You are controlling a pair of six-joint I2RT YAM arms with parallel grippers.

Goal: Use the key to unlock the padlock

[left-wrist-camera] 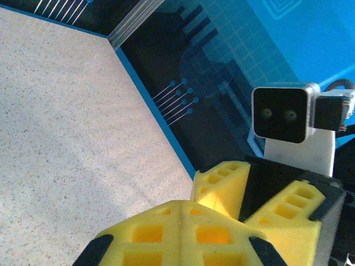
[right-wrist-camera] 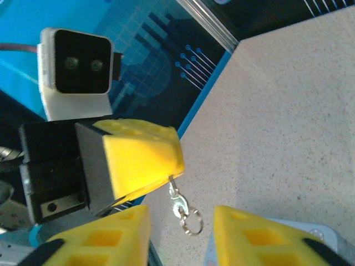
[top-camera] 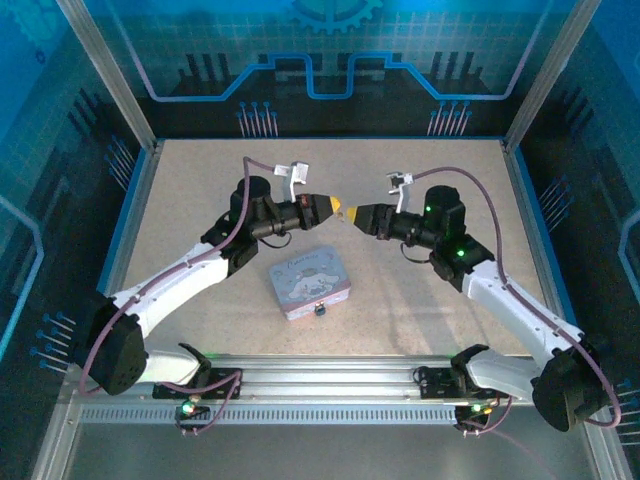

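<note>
Could drop the key (right-wrist-camera: 179, 205), dangling from the clamped left gripper (left-wrist-camera: 178, 213) between the spread fingers of the right gripper (right-wrist-camera: 182, 221), if released before a firm regrip. Leaves the padlock (top-camera: 320, 310) unheld at the near edge of the tin (top-camera: 300, 275), free to skid.

Top view: the tin (top-camera: 308, 281) lies on the table (top-camera: 200, 180) at frame centre, with the padlock (top-camera: 321, 310) touching its lower edge. Above the tin, the left gripper (top-camera: 338, 208) and right gripper (top-camera: 354, 215) meet tip to tip. Right wrist view: a clasp and ring (right-wrist-camera: 182, 206) hangs below the left gripper's tip, between the right gripper's 2 fingers (right-wrist-camera: 252, 235).
</note>
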